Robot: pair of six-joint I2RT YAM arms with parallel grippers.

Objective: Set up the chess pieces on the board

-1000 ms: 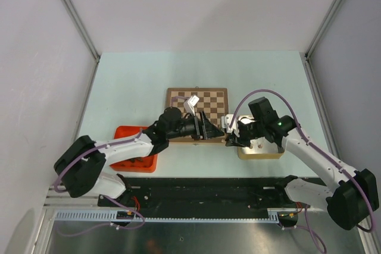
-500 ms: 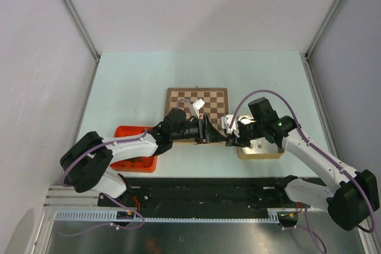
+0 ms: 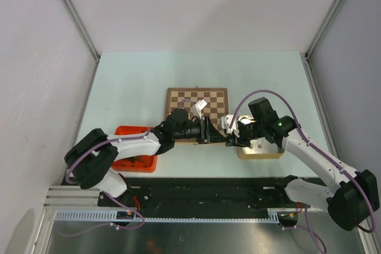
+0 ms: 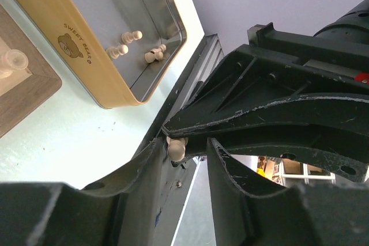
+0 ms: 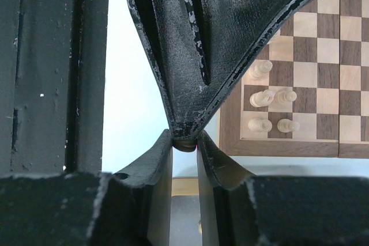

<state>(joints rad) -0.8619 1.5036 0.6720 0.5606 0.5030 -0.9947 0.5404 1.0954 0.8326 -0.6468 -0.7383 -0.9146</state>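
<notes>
Red tray point(image 3: 136, 168): one, far left at the near edge of the desk point(image 3: 137, 81). There are dark bits inside, too small to count.
Left arm point(image 3: 137, 141): crosses the tray's far end and stretches right, covering the board's near rim from above.
Board point(image 3: 211, 96): one, mid-desk, between tray and tin. Its far squares are bare in the top view.
Pale chessmen on the board point(image 5: 260, 97): five, counted from the right wrist view, clustered in the corner squares nearest the jaws.
Left jaws: partly open and straddling one pale chess piece point(image 4: 176, 150). One finger looks to be against it and a gap shows on the other side, so no clamp yet.
Held piece: up in the air just off the board's near right corner, right where the two arms meet tip to tip.
Right jaws: nearly closed, nipping that same piece at the very tips.
Gold tin point(image 3: 265, 155): one, just right of the board. It is open and the right arm point(image 3: 309, 150) hangs over it.
Pieces in the tin point(image 4: 119, 52): three pale ones for sure, maybe a fourth huddled beside them.
</notes>
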